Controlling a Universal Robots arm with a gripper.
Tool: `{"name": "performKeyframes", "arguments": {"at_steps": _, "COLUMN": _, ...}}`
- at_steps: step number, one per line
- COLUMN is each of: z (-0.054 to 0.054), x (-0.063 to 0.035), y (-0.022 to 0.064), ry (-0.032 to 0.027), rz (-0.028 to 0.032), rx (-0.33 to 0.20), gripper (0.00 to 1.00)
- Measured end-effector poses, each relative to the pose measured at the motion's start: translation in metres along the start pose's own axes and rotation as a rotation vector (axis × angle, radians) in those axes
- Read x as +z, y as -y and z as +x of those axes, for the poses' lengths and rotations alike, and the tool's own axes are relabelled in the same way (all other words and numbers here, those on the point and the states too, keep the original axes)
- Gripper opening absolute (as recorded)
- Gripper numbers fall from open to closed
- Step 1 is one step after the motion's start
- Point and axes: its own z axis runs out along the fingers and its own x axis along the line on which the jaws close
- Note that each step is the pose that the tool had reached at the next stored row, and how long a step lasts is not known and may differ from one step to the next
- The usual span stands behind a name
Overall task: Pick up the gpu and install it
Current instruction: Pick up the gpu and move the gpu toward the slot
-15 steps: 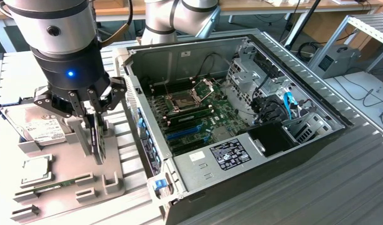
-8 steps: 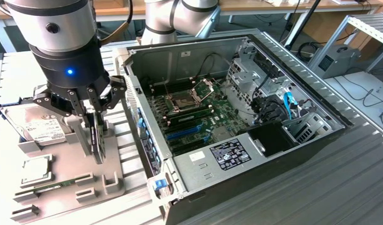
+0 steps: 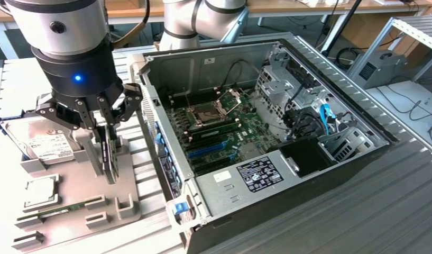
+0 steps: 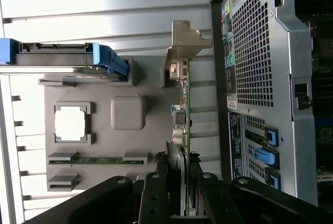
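The gpu is a thin black card standing on edge in the grey parts holder, at the exterior view's left of the open computer case. My gripper hangs straight down over it, fingers pressed on both faces, shut on the card. In the wrist view the gpu runs edge-on away from my gripper, ending in its silver bracket. The card's lower edge still sits at the holder.
The holder also carries a hard drive with a white label, a square processor and a green memory stick. The case lies on its side with the motherboard and blue slots exposed; its rear wall stands close beside the card.
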Motion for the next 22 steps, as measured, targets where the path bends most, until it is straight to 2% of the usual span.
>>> {"name": "performKeyframes", "arguments": {"at_steps": 22, "z": -0.0002, "x": -0.0090, "y": -0.0003, "ry": 0.0000, "rz": 0.0000, "rx": 0.000, "gripper": 0.26}}
